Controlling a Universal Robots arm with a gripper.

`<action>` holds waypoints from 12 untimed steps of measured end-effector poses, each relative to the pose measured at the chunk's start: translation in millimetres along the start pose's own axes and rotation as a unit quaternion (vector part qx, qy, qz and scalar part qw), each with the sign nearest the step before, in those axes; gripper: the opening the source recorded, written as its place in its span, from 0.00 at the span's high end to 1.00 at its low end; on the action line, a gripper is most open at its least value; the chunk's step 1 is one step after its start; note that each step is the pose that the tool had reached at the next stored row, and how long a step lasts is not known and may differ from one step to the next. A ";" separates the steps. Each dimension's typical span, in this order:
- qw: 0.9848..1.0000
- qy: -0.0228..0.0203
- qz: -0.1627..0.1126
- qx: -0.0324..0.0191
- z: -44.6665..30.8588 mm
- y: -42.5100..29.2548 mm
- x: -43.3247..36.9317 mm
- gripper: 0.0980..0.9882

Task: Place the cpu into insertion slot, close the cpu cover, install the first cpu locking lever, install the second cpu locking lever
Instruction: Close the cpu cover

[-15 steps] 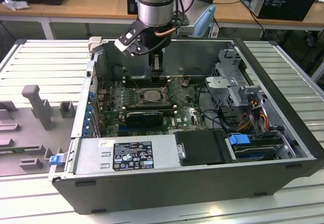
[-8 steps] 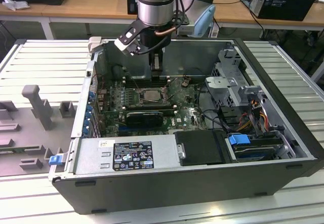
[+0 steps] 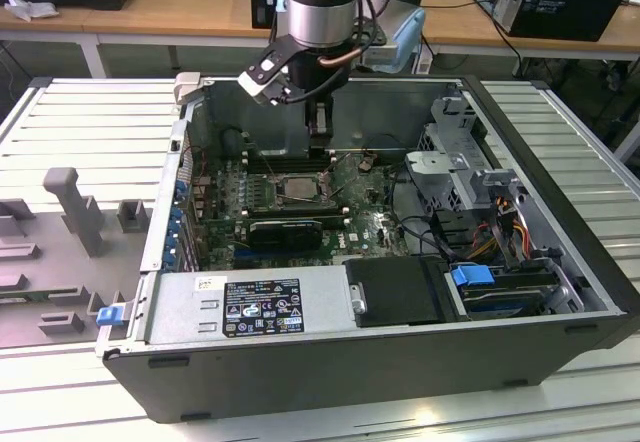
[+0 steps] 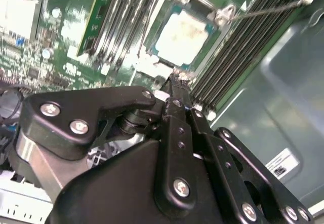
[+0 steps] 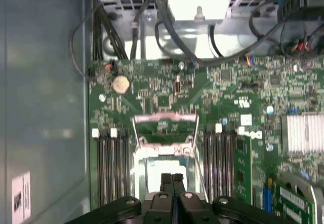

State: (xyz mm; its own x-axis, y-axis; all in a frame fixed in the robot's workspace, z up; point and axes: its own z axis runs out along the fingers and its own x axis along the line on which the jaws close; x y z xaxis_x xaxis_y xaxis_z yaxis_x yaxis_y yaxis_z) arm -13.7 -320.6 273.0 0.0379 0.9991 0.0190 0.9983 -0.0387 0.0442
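Note:
The insertion slot [image 3: 297, 189] sits mid-board inside the open computer case, between banks of black memory slots. The cpu [image 4: 183, 31] lies in it, pale face up, and it also shows below the fingers in the first wrist view as the cpu [image 5: 163, 169]. The cpu cover [image 5: 165, 117], a thin metal frame, shows at one edge of the socket, with green board visible through its window; how far it is raised I cannot tell. A thin lever rod [image 4: 266, 10] juts out from a socket corner. My gripper [image 3: 319, 140] hangs just above the socket's far edge, fingers shut together on nothing; it also shows as the gripper [image 4: 175, 79] and the gripper [image 5: 172, 177].
A black oblong card [image 3: 285, 231] lies in front of the socket. The case walls [image 3: 560, 172] ring the board, with a drive cage [image 3: 452, 167] and cable bundle [image 3: 505, 224] on the exterior view's right. A silver-grey power supply box [image 3: 395, 290] fills the near side.

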 end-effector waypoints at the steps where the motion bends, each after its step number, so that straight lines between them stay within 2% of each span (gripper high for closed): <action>1: 1.000 0.000 0.000 0.000 0.2 5.2 0.2 0.99; 4: 1.000 0.000 0.000 0.001 0.6 14.3 0.5 0.99; 12: 1.000 0.000 0.000 0.001 1.4 21.8 0.4 0.99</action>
State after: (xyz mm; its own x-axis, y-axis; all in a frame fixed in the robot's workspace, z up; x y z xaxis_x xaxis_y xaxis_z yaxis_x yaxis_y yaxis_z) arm 8.2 -321.0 272.6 0.0380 0.9991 0.0190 0.9983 -0.0388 0.0425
